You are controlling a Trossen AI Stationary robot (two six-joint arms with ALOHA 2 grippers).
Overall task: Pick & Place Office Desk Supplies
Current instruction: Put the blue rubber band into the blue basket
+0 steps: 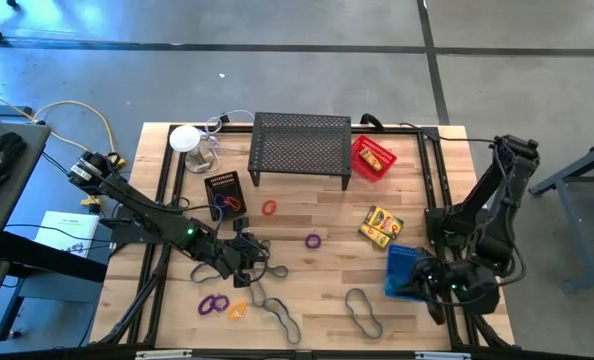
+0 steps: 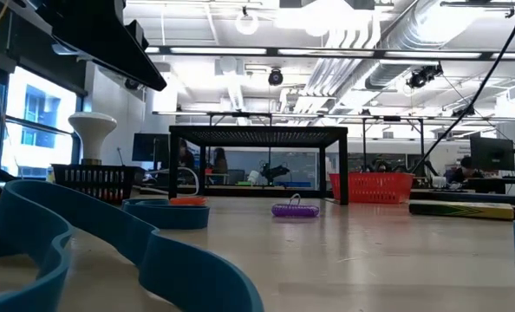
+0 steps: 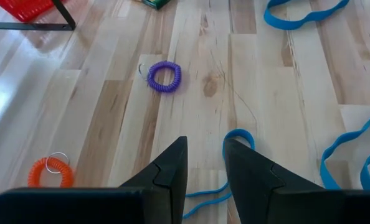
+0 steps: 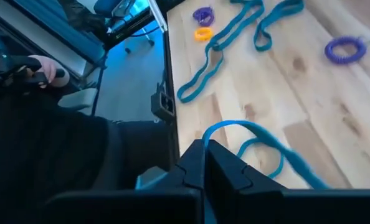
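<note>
Left tool point(image 3: 205, 163), fingers parted above a blue loop point(image 3: 238, 138), is positioned mid-surface; purple ring point(image 3: 164, 76) at twelve o'clock. Right tool point(image 4: 205, 163), pressed together, is moving over the blue tray point(image 1: 403, 270).

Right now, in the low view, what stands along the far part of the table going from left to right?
Black mesh tray with the white round-topped glass object behind it → large black perforated metal stand, purple coiled ring in front of it → red mesh tray → yellow flat box.
</note>
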